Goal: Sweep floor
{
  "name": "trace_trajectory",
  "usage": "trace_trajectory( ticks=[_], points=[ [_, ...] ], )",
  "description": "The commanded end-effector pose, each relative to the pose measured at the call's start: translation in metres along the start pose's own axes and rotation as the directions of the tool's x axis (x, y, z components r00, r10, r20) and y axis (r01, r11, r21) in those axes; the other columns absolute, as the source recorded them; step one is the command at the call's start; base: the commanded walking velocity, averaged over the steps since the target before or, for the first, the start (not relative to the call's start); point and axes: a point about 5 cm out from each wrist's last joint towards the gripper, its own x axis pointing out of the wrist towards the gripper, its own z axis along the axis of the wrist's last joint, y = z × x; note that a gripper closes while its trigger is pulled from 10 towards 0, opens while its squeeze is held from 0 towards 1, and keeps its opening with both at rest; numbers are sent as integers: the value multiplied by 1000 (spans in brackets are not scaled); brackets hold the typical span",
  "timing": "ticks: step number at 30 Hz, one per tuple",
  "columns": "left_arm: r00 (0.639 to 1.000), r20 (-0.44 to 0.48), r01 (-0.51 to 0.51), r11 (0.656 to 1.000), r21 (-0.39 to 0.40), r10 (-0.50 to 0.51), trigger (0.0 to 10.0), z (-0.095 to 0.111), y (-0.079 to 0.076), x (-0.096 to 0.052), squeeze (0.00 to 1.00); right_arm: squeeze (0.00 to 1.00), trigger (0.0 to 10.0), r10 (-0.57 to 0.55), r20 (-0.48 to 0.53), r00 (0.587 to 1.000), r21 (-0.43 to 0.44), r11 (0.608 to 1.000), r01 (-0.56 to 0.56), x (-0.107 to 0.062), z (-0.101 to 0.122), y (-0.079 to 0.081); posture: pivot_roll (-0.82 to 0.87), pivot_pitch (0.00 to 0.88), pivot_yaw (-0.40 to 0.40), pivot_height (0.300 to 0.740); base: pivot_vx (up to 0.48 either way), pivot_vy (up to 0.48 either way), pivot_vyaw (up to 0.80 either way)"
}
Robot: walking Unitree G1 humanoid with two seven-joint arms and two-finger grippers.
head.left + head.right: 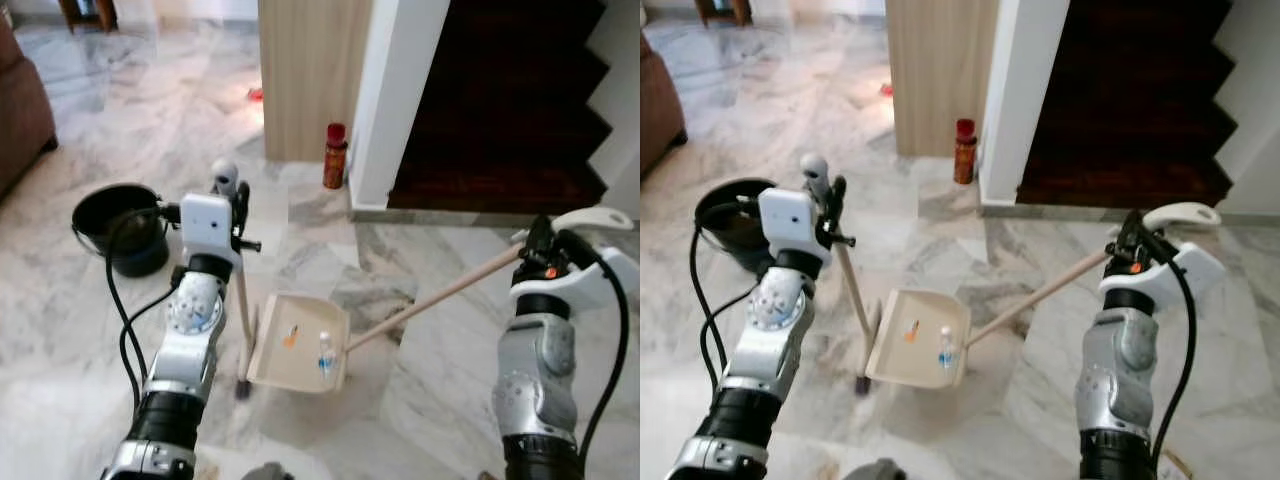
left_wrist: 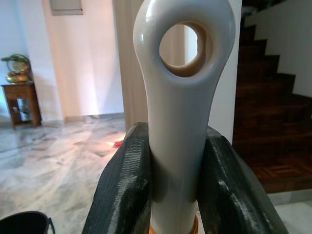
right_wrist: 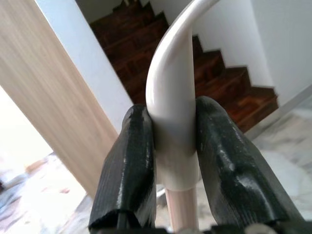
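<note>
Left wrist view: left gripper (image 2: 174,190) clamps broom handle (image 2: 178,97).

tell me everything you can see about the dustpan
The cream plastic dustpan is held up off the marble floor between the two arms. Its tray has raised side walls and holds a small orange scrap and a small white and blue piece. A long pale wooden handle slants up from it to a white curved grip, clamped by the right pincer. The broom's dark bristles stand beside the tray.
</note>
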Motion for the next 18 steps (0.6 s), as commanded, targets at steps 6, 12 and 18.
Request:
trace_trajectory(
  ticks=[6, 12, 18],
  points=[
    [998, 57, -13, 1000, 23, 12, 10000, 13, 7, 3, 0, 0, 10000, 36, 55, 998, 35, 999, -38, 2, 11, 12, 72, 76, -64, 740, 0, 431, 0],
    [998, 58, -18, 1000, 25, 16, 10000, 13, 8, 3, 0, 0, 10000, 40, 53, 998, 36, 998, -42, 3, 11, 13, 73, 79, -65, 740, 0, 379, 0],
    [998, 56, -19, 999, 27, 18, 10000, 13, 8, 3, 0, 0, 10000, 45, 49, 998, 38, 998, -47, 2, 10, 14, 74, 80, -66, 740, 0, 375, 0]
  ],
)
